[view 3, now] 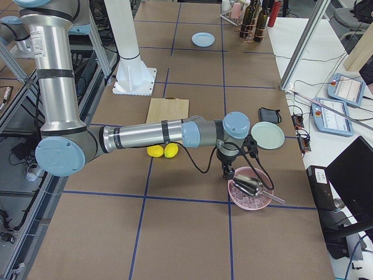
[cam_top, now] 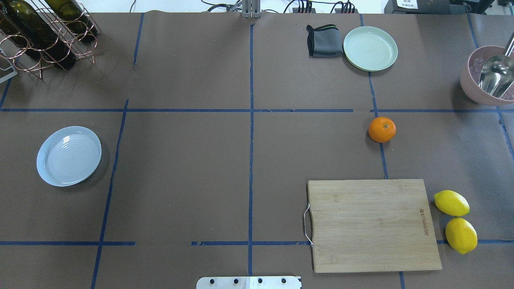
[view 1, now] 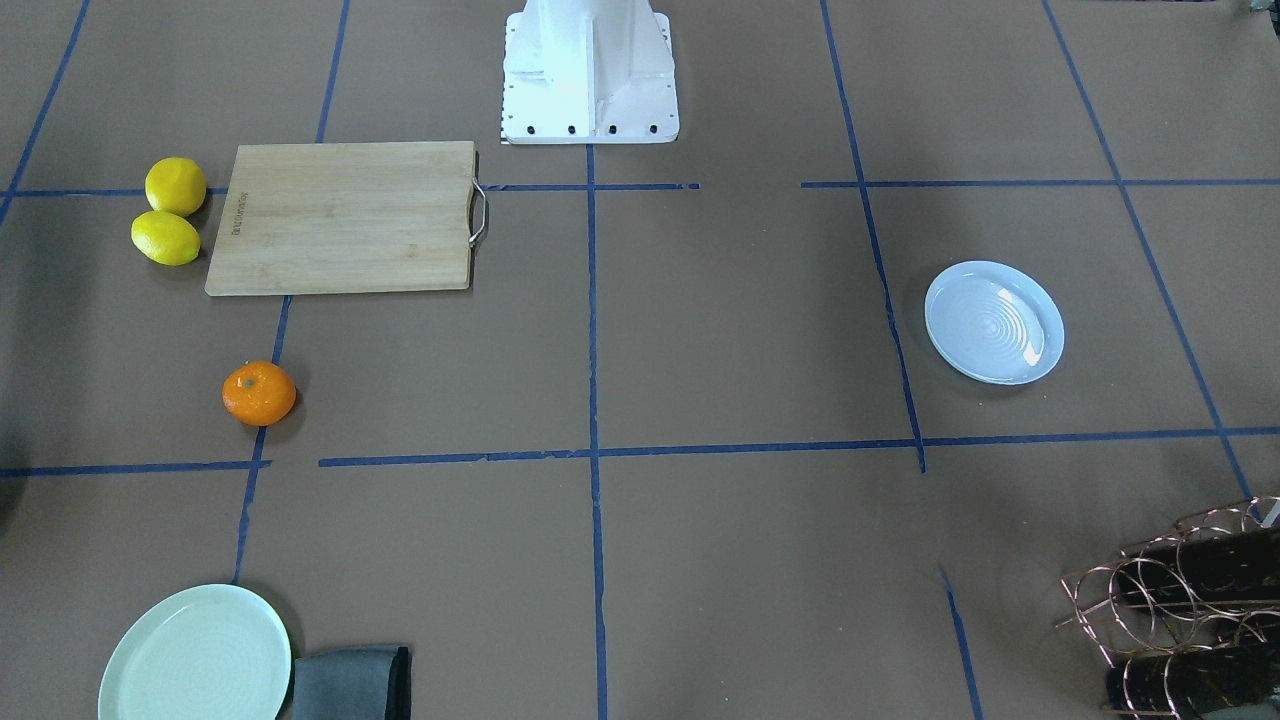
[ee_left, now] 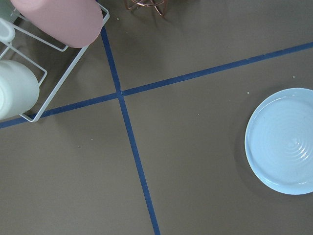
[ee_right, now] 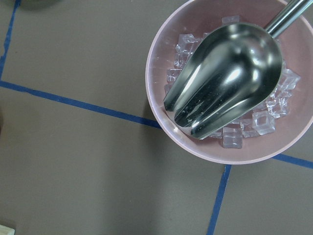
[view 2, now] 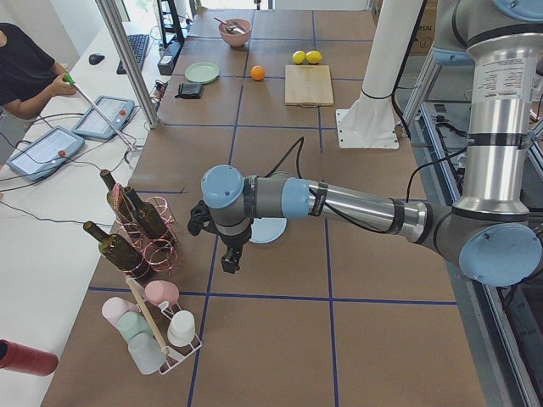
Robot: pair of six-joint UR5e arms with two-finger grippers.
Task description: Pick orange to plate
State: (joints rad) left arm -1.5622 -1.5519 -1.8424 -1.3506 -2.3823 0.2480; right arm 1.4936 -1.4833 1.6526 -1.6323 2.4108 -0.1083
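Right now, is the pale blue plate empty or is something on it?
Empty. The plate shows only bare rings; the orange sits on the table, far from it.

Bright, even, diffuse light from above in all your views. Shadows are short and soft-edged.

- **Overhead view:** the orange [cam_top: 382, 129] throws a small dark smudge to its left. The plate [cam_top: 68, 155] shows a thin crescent of shadow along its lower right rim. The strip beyond the far edge of the table [cam_top: 249, 160] is blown out white.
- **Front-facing view:** you get a white glare streak on the plate's right side, and the frame darkens at its left edge.
- **Right wrist view:** hard specular highlights on the metal scoop [ee_right: 227, 81]. Focus is crisp.
- **Left wrist view:** tape lines are sharp. The pink cup [ee_left: 58, 19] in the top corner looks slightly soft.
- **Side views:** lower resolution, so far objects come through small with little detail.
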